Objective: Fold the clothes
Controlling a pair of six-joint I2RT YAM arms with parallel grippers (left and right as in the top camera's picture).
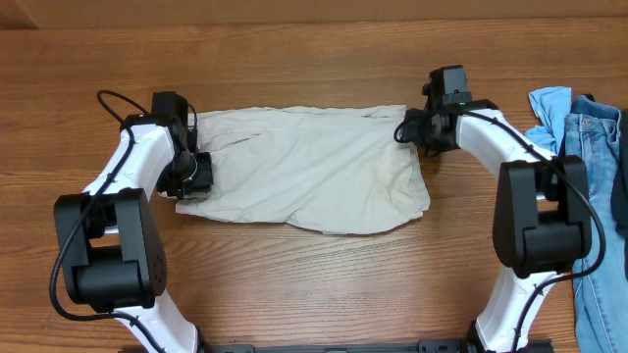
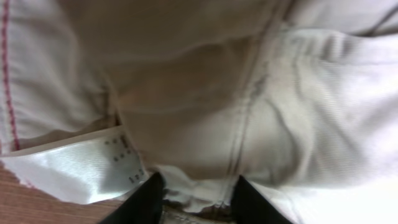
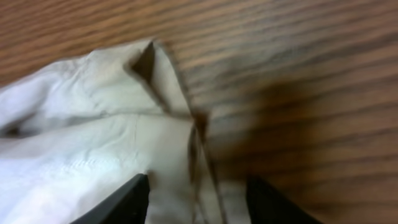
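Note:
The clothes [image 1: 304, 167], a pale beige pair of shorts, lie folded flat and wrinkled across the middle of the table. My left gripper [image 1: 193, 181] is at their left edge. In the left wrist view my left gripper [image 2: 198, 182] has its fingers apart, with a bunched hem of the clothes [image 2: 205, 112] between them and a white care label [image 2: 81, 165] at the left. My right gripper [image 1: 408, 127] is at the upper right corner of the shorts. In the right wrist view my right gripper [image 3: 199, 185] stands open astride a folded edge of the clothes [image 3: 93, 143].
Blue jeans [image 1: 594, 196] lie in a heap at the table's right edge, close behind the right arm. Bare wooden table [image 1: 314, 294] shows in front of the shorts and also behind them.

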